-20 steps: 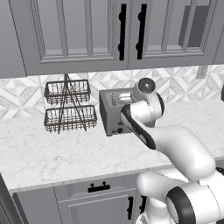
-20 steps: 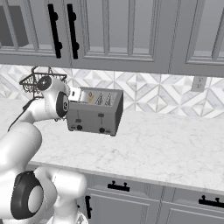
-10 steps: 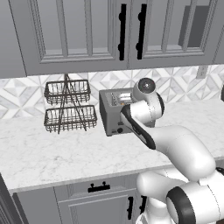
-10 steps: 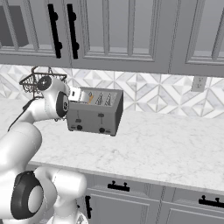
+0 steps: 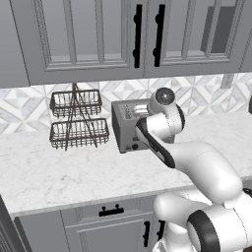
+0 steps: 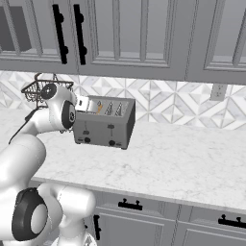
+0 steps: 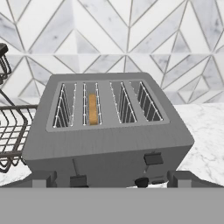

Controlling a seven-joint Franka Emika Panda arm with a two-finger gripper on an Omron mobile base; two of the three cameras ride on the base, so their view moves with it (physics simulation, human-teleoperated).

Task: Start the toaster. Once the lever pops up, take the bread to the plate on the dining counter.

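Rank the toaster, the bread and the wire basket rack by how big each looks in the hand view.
1. toaster, by far the largest.
2. wire basket rack, cut off by the left edge, so its full size is unsure.
3. bread, just a thin strip in a slot.

A: Where's the toaster (image 7: 109, 131)?

B: Upright on the marble surface (image 6: 182, 163), toward its back edge by the wall, front face turned slightly off square. Boxy brushed grey metal, four slots on top, black knobs and levers on the front.

A: And the bread (image 7: 92, 108)?

B: Standing on edge in the second slot from the left in the hand view, sunk low. Only its golden-tan top edge shows. The other three slots show bare wire guides.
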